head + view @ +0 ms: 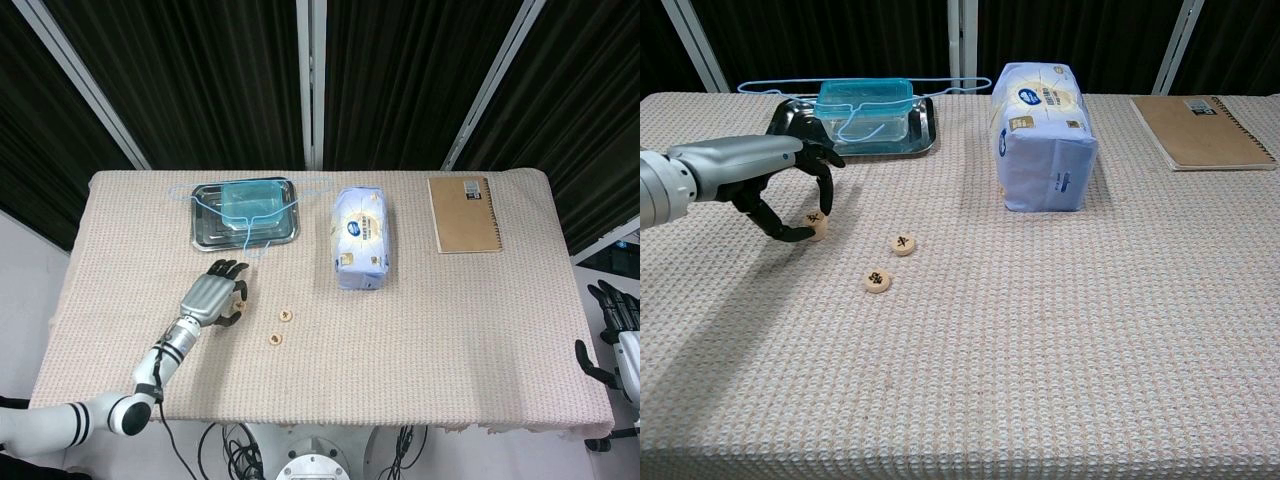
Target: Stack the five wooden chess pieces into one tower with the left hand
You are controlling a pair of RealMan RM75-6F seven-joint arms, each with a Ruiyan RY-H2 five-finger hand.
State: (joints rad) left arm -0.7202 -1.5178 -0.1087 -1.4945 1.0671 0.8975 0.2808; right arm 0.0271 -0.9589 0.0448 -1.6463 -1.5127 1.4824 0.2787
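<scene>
Small stack of wooden chess pieces between left hand's fingers, left of table's centre. Two loose pieces (903, 244) (877, 282) lie to its right, toward table centre. Left hand far nearer. Right hand (612, 330) off right edge, fingers apart, holding nothing. Beige woven cloth (1060, 340); dark curtains (400, 80) behind.

At the back of the tabletop (1060, 350) a tray (925, 128) holds a container (865, 103); a wrapped pack (1042, 135) lies to its right, a notebook (1203, 130) further right. Nearer the front, the left robot hand (790, 190) has its fingers around a small stack of chess pieces (816, 220), with two more pieces (890, 262) just right of it.
</scene>
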